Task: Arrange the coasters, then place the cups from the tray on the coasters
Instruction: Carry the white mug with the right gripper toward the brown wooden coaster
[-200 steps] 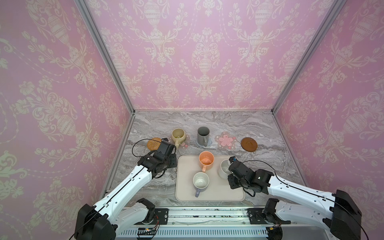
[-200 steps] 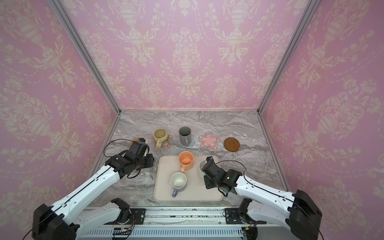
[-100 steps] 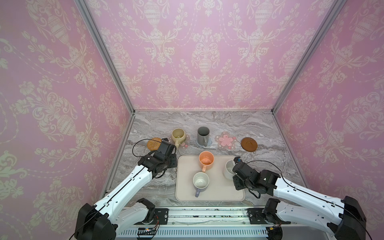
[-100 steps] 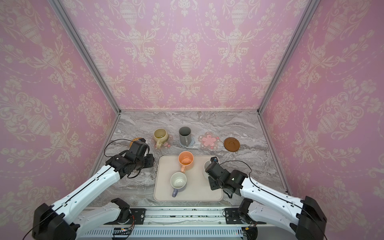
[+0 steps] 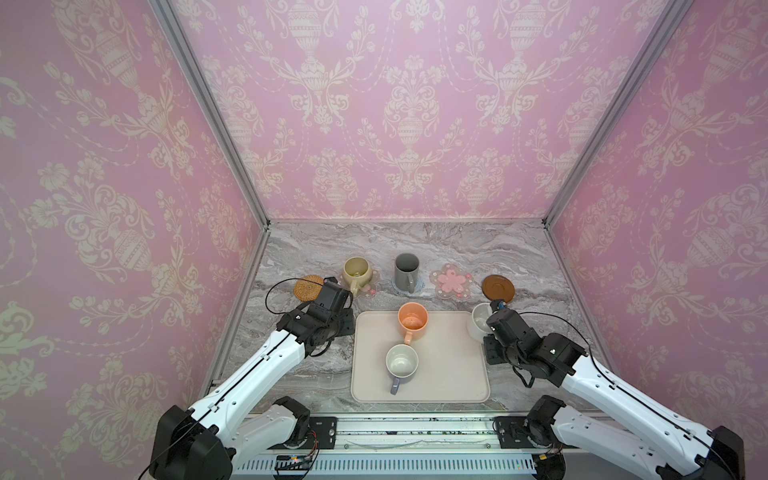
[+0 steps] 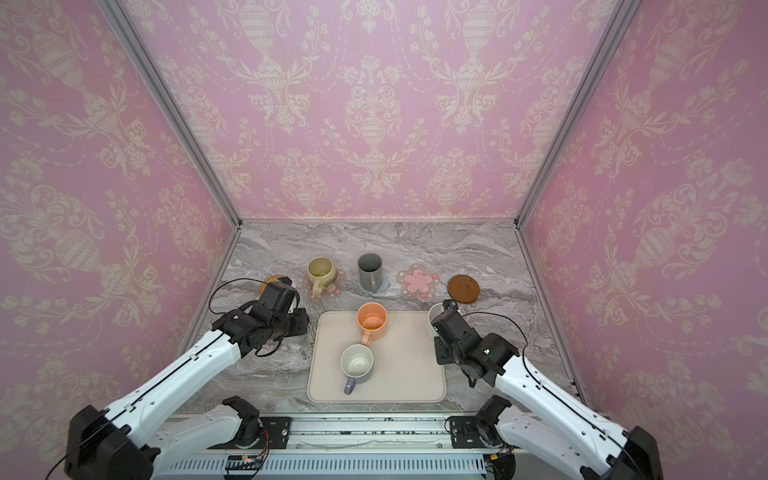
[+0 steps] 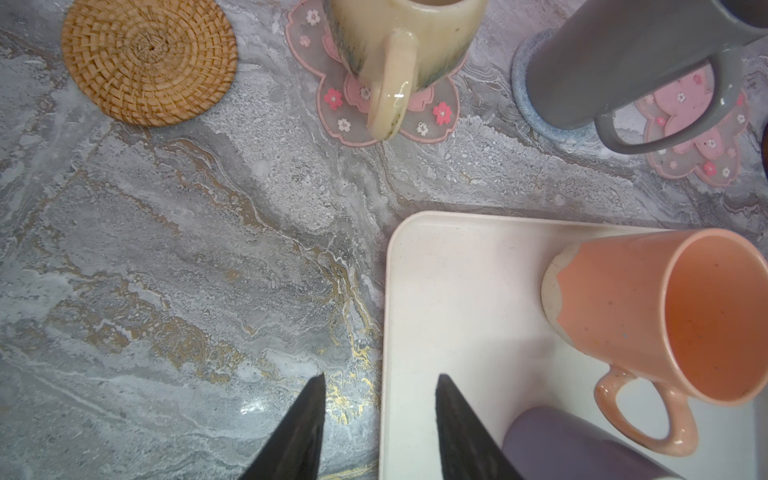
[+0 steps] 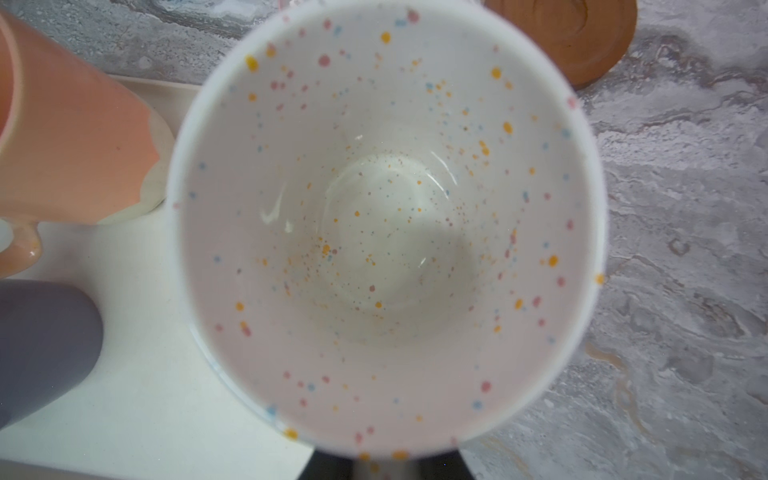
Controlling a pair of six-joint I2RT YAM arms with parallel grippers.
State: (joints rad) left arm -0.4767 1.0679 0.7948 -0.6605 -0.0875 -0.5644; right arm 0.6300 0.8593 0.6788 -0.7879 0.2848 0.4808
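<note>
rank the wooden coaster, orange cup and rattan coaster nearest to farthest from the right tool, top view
1. wooden coaster, just behind the right tool
2. orange cup, on the tray, to its left
3. rattan coaster, far left

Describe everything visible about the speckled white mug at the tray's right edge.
The speckled white mug looks like glossy ceramic, white with pink, yellow and blue flecks, empty, upright, mouth up. Little of the handle shows. In both top views it straddles the tray's far right corner, just short of the brown wooden coaster. The right hand grips its handle; whether its base is lifted cannot be told.
</note>
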